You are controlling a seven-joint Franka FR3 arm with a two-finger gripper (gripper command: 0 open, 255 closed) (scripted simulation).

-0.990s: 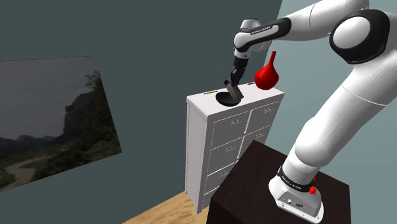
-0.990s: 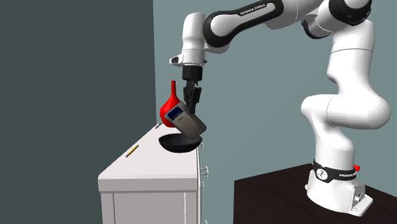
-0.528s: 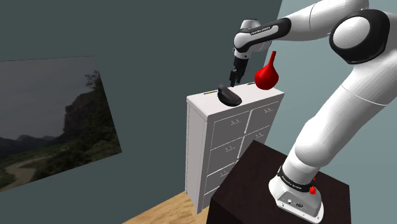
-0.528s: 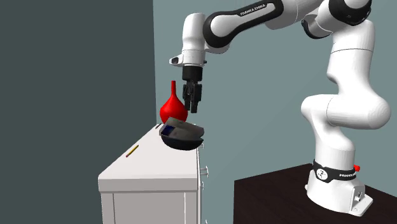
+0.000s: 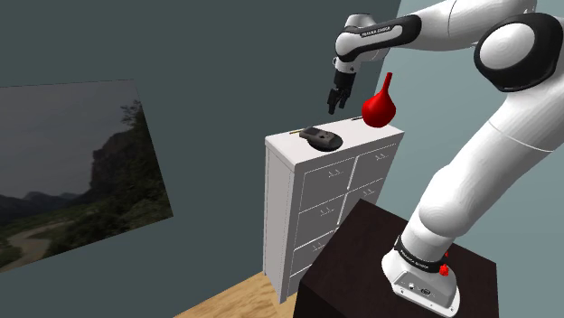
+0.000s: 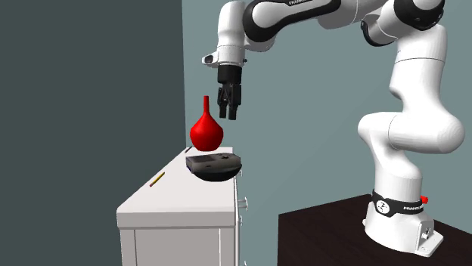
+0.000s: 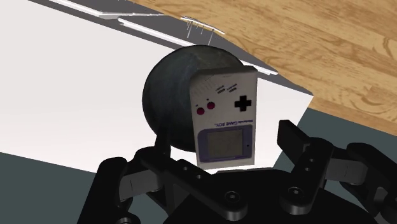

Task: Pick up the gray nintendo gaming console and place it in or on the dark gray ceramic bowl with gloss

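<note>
Gray console point(image 7: 226, 114) lies across the dark bowl point(image 7: 167, 95) on a white cabinet point(image 6: 175, 195), fingers point(image 7: 292, 135) apart.

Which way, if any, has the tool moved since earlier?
Yes: up. The tool, earlier down at the bowl, now hangs beside the neck of the vase.

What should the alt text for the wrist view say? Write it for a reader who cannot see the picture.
A grey handheld game console lies face up across the rim of a dark round bowl on a white cabinet top. The black gripper hangs open above it, touching neither. Wooden floor shows beyond the cabinet's edge.
</note>
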